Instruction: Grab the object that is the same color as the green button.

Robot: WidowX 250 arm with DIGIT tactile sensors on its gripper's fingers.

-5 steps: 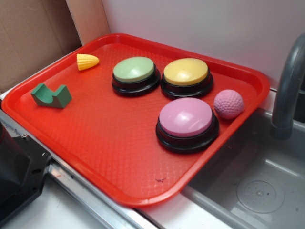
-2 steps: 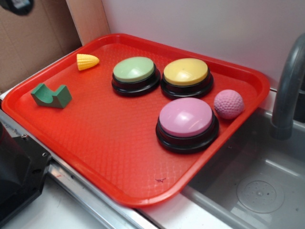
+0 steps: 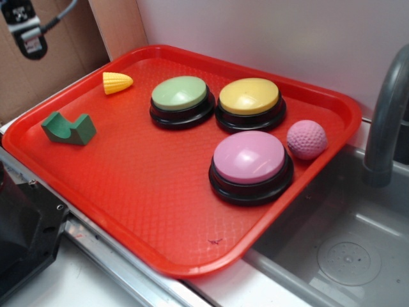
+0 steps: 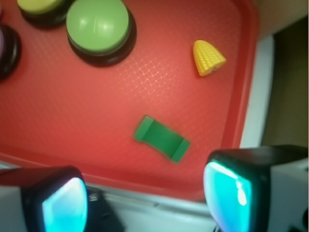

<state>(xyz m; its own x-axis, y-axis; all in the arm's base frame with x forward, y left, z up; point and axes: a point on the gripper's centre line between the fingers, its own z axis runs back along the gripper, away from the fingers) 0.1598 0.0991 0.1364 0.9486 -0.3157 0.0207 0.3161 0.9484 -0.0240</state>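
From the exterior view, only a small piece of the arm (image 3: 23, 25) is seen, high at the top left. The green block (image 3: 69, 128) is found on the red tray (image 3: 160, 198), near its left edge, left of the green button (image 3: 181, 93).

From the wrist view, the gripper (image 4: 145, 203) is held wide open, empty, above the block (image 4: 161, 138). The yellow corn (image 4: 207, 57) is seen beside it.

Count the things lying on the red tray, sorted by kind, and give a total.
Dome buttons: 3 (green button, yellow button, pink button)
Small toy pieces: 3 (green block, yellow corn piece, pink dimpled ball)
Total: 6
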